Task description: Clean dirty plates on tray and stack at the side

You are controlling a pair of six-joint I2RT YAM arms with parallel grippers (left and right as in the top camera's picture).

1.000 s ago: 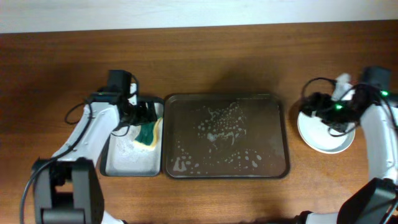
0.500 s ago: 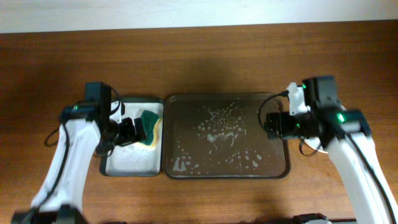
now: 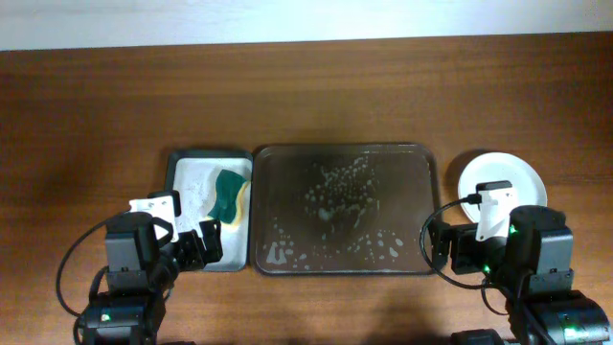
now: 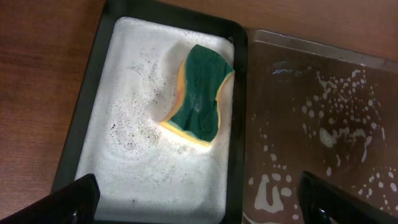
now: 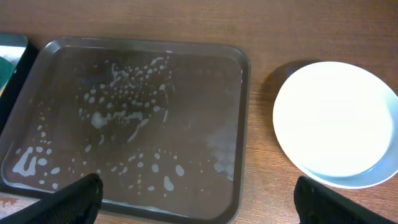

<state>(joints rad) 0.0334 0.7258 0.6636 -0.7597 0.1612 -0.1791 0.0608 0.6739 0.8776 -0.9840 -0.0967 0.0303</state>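
The dark brown tray lies mid-table, wet with foam spots and bare of plates; it also shows in the right wrist view and the left wrist view. The plates sit stacked on the table right of the tray, white and clean on top. My left gripper is open and empty, raised above the near end of the grey tray. My right gripper is open and empty, raised above the brown tray's near right corner. Both arms are pulled back to the front edge.
A smaller grey tray with white soapy lining stands left of the brown tray, touching it. A green and yellow sponge lies in its right half, seen too in the left wrist view. Bare wood surrounds everything.
Both arms have pulled back toward the front edge. The left gripper left the sponge in the grey tray. The right arm moved off the plate stack, which now shows mostly.
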